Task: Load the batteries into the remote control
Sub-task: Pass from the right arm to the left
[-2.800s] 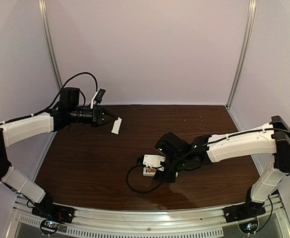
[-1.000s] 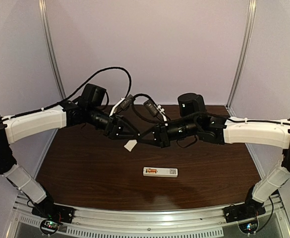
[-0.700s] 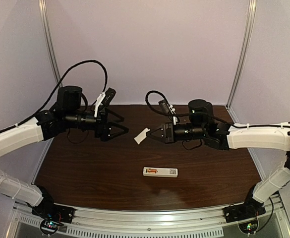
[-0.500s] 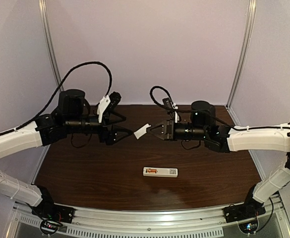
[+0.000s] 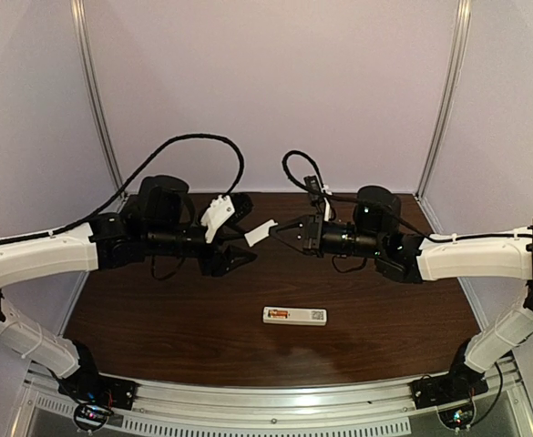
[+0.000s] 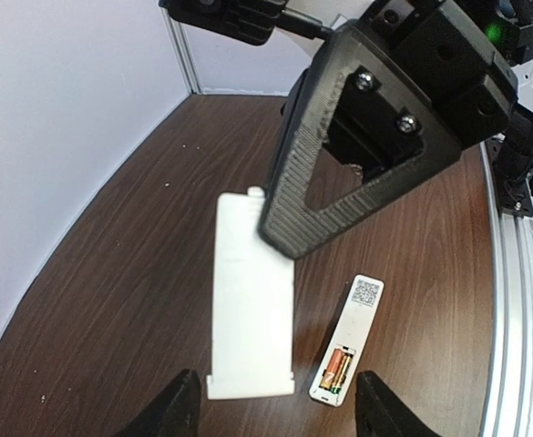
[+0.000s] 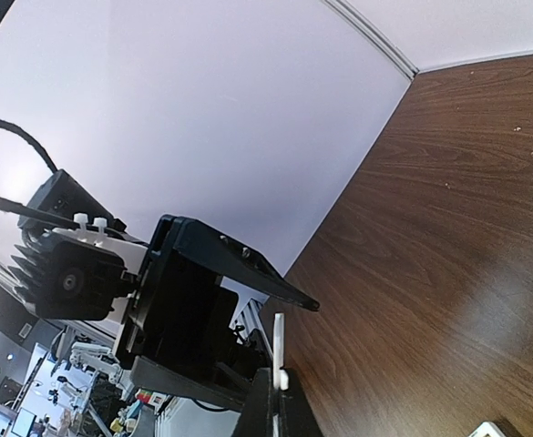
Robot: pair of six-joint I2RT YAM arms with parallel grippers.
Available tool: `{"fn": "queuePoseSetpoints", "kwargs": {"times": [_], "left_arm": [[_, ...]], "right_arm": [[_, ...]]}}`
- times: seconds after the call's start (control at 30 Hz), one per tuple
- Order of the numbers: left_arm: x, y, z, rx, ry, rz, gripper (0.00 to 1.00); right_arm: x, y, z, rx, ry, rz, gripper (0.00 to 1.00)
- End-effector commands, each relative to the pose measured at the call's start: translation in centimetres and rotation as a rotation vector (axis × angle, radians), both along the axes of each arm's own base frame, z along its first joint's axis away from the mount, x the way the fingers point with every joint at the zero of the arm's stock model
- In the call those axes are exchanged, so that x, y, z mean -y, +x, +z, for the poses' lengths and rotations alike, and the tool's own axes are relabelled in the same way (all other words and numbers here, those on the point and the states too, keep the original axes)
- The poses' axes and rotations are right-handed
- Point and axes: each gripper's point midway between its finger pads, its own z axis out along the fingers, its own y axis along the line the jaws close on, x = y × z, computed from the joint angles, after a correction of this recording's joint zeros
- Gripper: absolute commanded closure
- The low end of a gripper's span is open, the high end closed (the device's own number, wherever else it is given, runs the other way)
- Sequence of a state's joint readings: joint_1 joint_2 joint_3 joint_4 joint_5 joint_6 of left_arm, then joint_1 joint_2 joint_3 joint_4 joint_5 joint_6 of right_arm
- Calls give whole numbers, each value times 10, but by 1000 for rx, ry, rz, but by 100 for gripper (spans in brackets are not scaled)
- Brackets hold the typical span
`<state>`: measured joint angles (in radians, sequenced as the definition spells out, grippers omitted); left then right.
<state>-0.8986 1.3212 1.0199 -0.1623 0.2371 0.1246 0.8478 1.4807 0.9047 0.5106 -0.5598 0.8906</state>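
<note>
The remote control [image 5: 294, 315] lies face down on the table with the batteries [image 5: 278, 315] side by side in its open bay, also in the left wrist view: the remote control [image 6: 357, 319] and the orange-and-gold batteries [image 6: 336, 371]. Above the table my right gripper [image 5: 276, 231] is shut on one end of the loose white cover plate [image 5: 260, 232]. The plate [image 6: 251, 300] hangs flat, its free end level with my left gripper [image 6: 280, 414], which is open and not touching it. In the right wrist view the plate [image 7: 277, 350] stands edge-on in the right gripper [image 7: 275, 393].
Both arms meet in mid-air over the back half of the dark wooden table [image 5: 157, 309]. Purple walls with metal corner posts [image 5: 441, 100] close the sides and back. A metal rail [image 5: 275, 405] runs along the near edge.
The plate passed from the left gripper to the right, which rose up and back to take it. The left gripper pulled away open, then came back right toward the plate's free end.
</note>
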Motion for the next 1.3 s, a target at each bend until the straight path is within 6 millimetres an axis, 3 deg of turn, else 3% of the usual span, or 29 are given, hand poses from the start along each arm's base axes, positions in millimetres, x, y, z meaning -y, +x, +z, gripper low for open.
{"fn": "queuePoseSetpoints", "kwargs": {"times": [0.0,0.23,0.7,1.03,1.1,1.2,1.27], "left_arm": [[3,8,12,51,4,23,43],[5,10,14,51,0,34,55],[10,14,20,56,-13,37,57],[14,10,23,51,-22,-1,85],[15,9,19,31,-14,-1,90],[15,7,12,-6,-2,-3,96],[13,3,3,-36,18,-11,97]], "right_arm": [[0,-6,4,5,26,10,100],[-1,-9,2,-3,38,18,100],[-5,-11,4,-12,47,36,100],[-6,-12,1,-23,44,44,99],[-5,-13,2,-25,39,49,91],[3,-7,0,-29,2,19,52],[18,0,-6,-35,-47,-33,31]]}}
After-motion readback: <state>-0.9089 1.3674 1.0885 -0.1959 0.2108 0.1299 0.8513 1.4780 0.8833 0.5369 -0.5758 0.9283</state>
